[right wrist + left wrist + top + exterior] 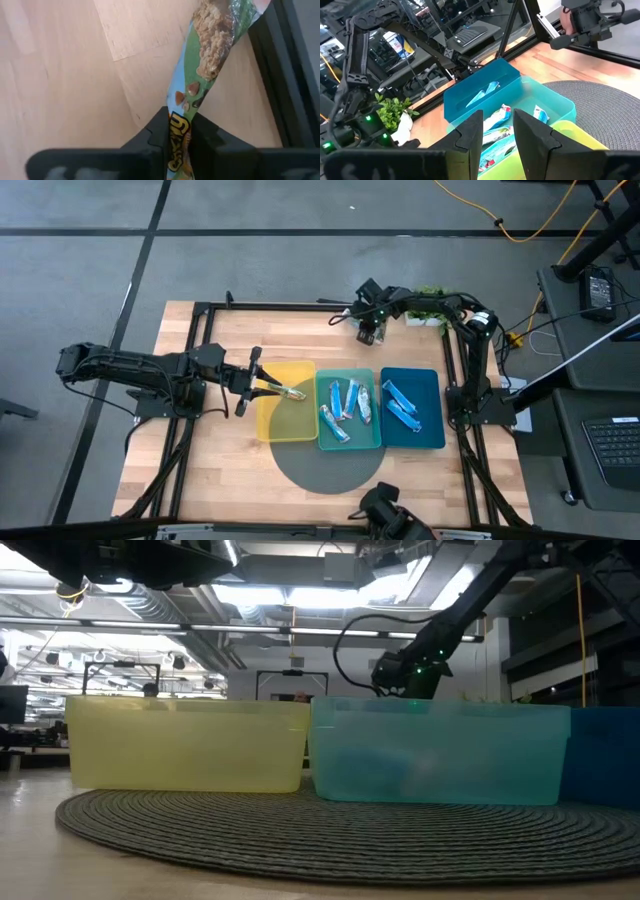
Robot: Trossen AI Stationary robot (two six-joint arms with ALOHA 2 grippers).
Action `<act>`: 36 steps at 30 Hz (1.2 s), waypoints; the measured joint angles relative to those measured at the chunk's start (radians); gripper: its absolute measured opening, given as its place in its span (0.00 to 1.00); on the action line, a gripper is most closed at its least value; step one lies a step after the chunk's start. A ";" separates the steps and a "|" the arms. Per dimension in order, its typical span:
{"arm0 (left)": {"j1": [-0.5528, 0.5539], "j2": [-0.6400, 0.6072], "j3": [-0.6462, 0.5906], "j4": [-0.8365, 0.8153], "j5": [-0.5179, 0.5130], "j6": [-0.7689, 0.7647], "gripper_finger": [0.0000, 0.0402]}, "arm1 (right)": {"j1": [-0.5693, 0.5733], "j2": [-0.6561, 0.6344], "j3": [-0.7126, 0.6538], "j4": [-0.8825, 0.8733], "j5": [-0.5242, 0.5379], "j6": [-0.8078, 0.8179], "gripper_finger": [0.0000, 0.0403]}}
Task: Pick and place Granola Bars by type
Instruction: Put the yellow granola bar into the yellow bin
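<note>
Two tools are at work. From the high view the right tool (369, 332) sits at the far edge of the worktop (210, 460), but what it holds shows only in the right wrist view: its fingers (159, 131) are pinched shut on a granola bar (207, 45) with a green and blue wrapper, lying on bare wood. The left tool (262, 384) reaches over the yellow tray (280, 425) and grips nothing, though a bar (290, 392) lies there; the left wrist view shows its fingers (470, 132) partly apart, nothing visible between them. Counted from above: one bar in the yellow tray, four bars (345, 402) in the teal tray (330, 442), two bars (400, 405) in the dark blue tray (428, 435)
</note>
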 joint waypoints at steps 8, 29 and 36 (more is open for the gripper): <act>0.000 0.000 0.000 -0.006 0.000 -0.008 0.25 | 0.032 -0.086 0.058 -0.129 -0.022 -0.002 0.13; 0.000 0.000 0.000 -0.017 0.000 -0.035 0.25 | 0.405 -0.517 0.059 -0.321 0.006 0.107 0.13; 0.000 0.000 0.000 -0.029 0.000 -0.036 0.25 | 0.560 -0.610 0.024 -0.384 0.113 0.220 0.13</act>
